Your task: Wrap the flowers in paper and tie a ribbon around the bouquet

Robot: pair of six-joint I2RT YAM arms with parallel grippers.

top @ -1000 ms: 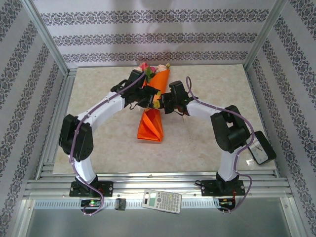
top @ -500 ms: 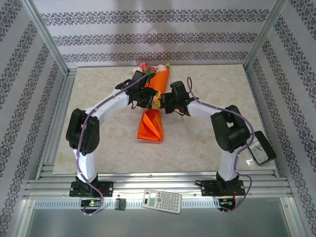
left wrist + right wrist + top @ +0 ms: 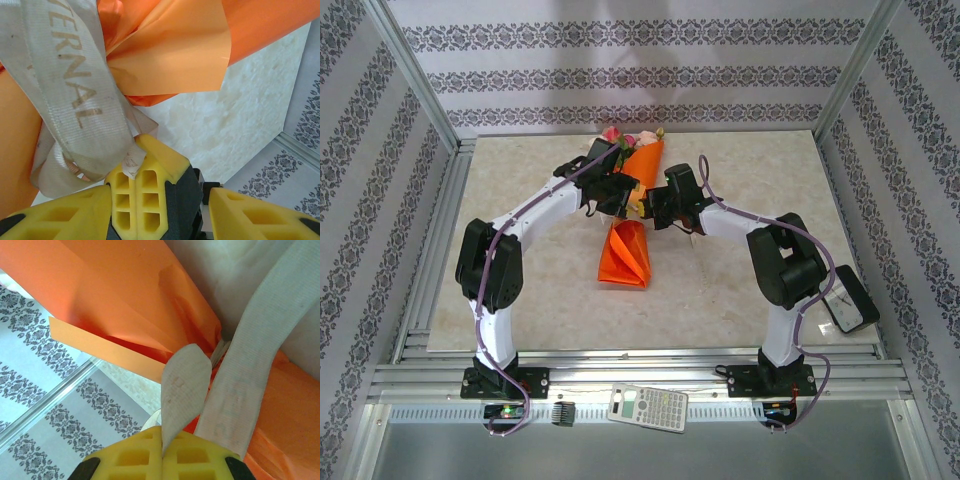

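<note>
Bouquet [image 3: 632, 200] lies on the desk [image 3: 720, 290] at far centre, with the flowers [image 3: 620, 135] toward the back wall and the paper [image 3: 625, 255] tail pointing toward the arm bases.

Ribbon [image 3: 75, 90]: a flat, pale woven band with faint lettering, limp, looped at the cone's waist. We judge it light and floppy, and likely to slide on the glossy sheet. It is best taken near a free end, close to the waist. The paper looks thin and springy and the stems fragile, so no hard squeezing.

Right tool [image 3: 162, 442] is clenched on a ribbon tail. Left tool [image 3: 618, 196] is released, its jaws apart on either side of the right one's fingers.

Both arms reach forward, their forearms converging at the waist, wrists facing each other.
</note>
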